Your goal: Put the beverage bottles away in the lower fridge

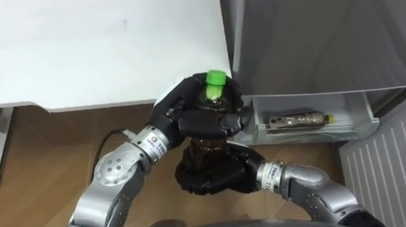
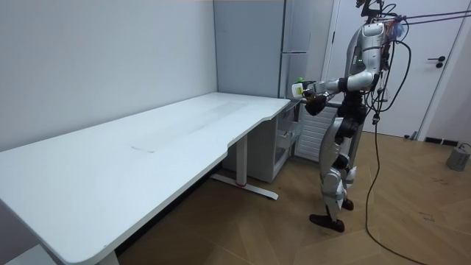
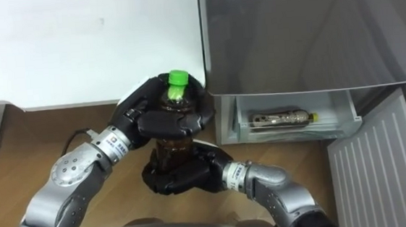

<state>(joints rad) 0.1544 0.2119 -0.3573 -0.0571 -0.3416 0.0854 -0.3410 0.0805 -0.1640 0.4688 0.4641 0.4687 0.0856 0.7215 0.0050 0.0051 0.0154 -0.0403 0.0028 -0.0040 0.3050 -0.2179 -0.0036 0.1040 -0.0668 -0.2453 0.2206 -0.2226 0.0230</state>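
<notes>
I hold a bottle of dark drink with a green cap [image 1: 215,78] upright in front of me, by the table's corner. My left hand [image 1: 188,113] is curled round its neck and shoulder. From below, my right hand [image 1: 209,177] is curled round its base. In the right eye view the bottle [image 3: 177,78] sits between the left hand [image 3: 152,119] and the right hand [image 3: 183,177]. In the room view I stand before the tall grey fridge [image 2: 294,37] with the bottle [image 2: 298,88] held out at chest height.
A white bin [image 1: 356,124] of the open lower fridge holds another bottle [image 1: 298,120] lying on its side. The grey upper fridge front [image 1: 327,31] hangs above it. The white table [image 1: 74,44] lies to the left, and a white ribbed panel [image 1: 396,167] to the right.
</notes>
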